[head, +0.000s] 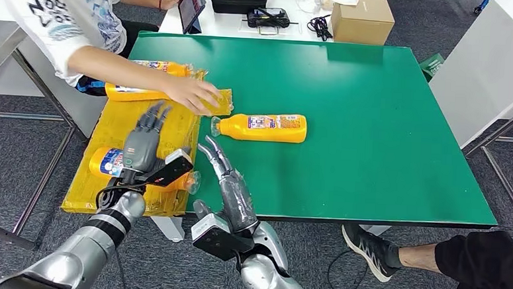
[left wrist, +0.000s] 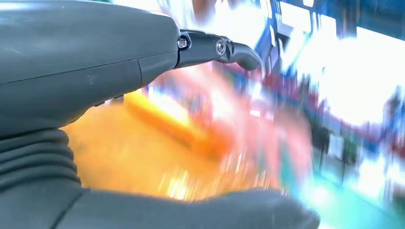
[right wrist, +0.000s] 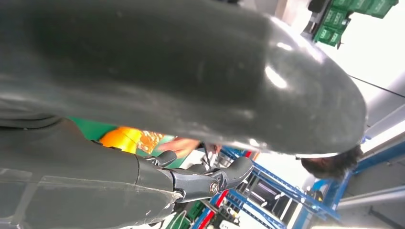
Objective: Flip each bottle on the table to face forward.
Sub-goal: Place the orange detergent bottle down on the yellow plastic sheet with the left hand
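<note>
Your left hand [head: 143,140] hovered fingers spread, holding nothing, over the yellow tray [head: 102,133]. Right hand [head: 229,179] reached out straight, fingers apart, empty. The bottle [head: 263,127] lay at its 1 o'clock on the green table [head: 387,125].

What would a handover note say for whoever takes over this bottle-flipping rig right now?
Left hand: holds nothing, fingers spread, hovering over the yellow plastic sheet at the table's left edge.
Right hand: holds nothing, fingers extended toward the orange plastic bottle lying alone on the green table top; not touching it.
Other orange bottles lie on the yellow sheet: one under the left hand, two further back.
A person's hand is over a flat yellow piece at the back of the sheet.
Done: cannot tell which bottles already face forward.
Left: wait for the person's hand to clear, then probably the lone bottle.
</note>
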